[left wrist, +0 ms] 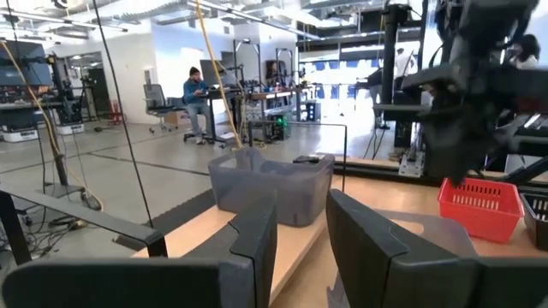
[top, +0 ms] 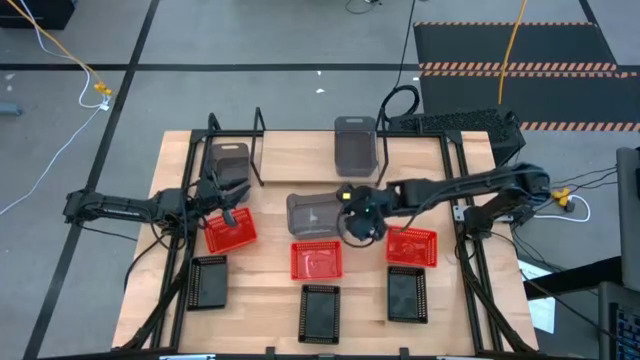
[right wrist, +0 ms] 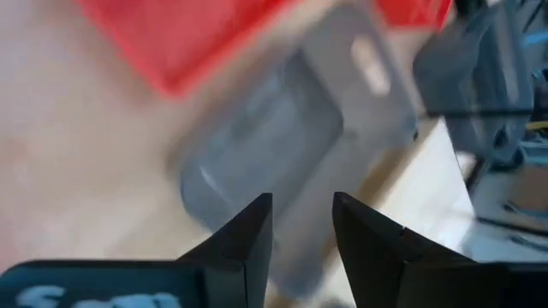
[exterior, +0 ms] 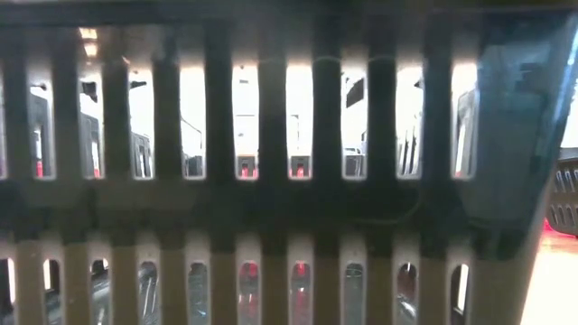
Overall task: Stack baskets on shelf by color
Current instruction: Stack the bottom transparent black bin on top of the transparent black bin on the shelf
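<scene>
In the high view, one grey basket (top: 228, 160) stands between the shelf's thin posts (top: 260, 122) at the far left. A second grey basket (top: 355, 143) stands at the far middle, and a third (top: 310, 213) at the table's centre. Three red baskets (top: 230, 232) (top: 317, 260) (top: 411, 246) form a middle row, with three black baskets (top: 207, 282) (top: 320, 313) (top: 407, 295) nearer. My left gripper (top: 228, 208) (left wrist: 301, 205) is open over the far-left grey basket's near end, holding nothing. My right gripper (top: 358, 222) (right wrist: 302, 201) is open above the centre grey basket's (right wrist: 282, 145) right end.
Black frame rails (top: 470, 250) run along the table's left and right sides. A slotted basket wall (exterior: 271, 181) fills the low view. The left wrist view shows the far-middle grey basket (left wrist: 274, 184), a red basket (left wrist: 479, 205), my right arm (left wrist: 479, 85) and a seated person (left wrist: 195, 94) far off.
</scene>
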`<state>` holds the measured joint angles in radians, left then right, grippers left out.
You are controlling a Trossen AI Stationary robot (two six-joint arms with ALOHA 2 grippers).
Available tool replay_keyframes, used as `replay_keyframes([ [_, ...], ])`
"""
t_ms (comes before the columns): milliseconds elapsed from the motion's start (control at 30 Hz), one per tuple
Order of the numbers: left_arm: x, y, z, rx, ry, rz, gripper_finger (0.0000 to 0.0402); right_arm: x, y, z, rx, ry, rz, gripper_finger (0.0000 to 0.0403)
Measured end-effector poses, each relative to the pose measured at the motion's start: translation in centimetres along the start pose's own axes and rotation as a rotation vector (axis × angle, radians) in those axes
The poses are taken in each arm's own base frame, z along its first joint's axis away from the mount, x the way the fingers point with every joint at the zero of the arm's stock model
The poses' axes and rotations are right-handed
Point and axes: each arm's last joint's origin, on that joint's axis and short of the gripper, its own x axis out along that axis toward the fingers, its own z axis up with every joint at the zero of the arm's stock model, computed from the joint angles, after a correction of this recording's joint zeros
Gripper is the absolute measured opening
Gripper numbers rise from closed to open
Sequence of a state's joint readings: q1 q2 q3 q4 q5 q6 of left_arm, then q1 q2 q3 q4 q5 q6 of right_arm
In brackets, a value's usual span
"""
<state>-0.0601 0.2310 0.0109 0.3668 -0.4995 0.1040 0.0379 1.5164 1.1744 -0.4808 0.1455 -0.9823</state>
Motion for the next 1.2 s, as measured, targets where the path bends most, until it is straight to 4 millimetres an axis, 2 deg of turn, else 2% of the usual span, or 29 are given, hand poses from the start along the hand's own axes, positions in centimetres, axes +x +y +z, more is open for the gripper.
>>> replay_keyframes([
  [167,0.0,0.0,0.0,-0.002,-0.001,0.0,0.0106,0.7,0.4,-1.3,-0.095,0.127,0.059,0.0116],
  [467,0.0,0.0,0.0,-0.001,-0.002,0.0,0.0106,1.1,-0.1,-2.6,-0.185,0.135,0.081,0.0116],
  [833,0.0,0.0,0.0,-0.001,-0.002,0.0,0.0106,5.2,1.2,-3.6,-0.377,0.141,0.099,0.0116],
  [1033,0.0,0.0,-0.1,0.007,0.004,0.0,0.0106,7.7,2.0,-4.1,-0.438,0.221,0.146,0.0116],
  [1200,0.0,0.0,0.0,0.009,0.003,0.0,0.0106,8.9,2.7,-4.5,-0.429,0.245,0.19,0.0088],
])
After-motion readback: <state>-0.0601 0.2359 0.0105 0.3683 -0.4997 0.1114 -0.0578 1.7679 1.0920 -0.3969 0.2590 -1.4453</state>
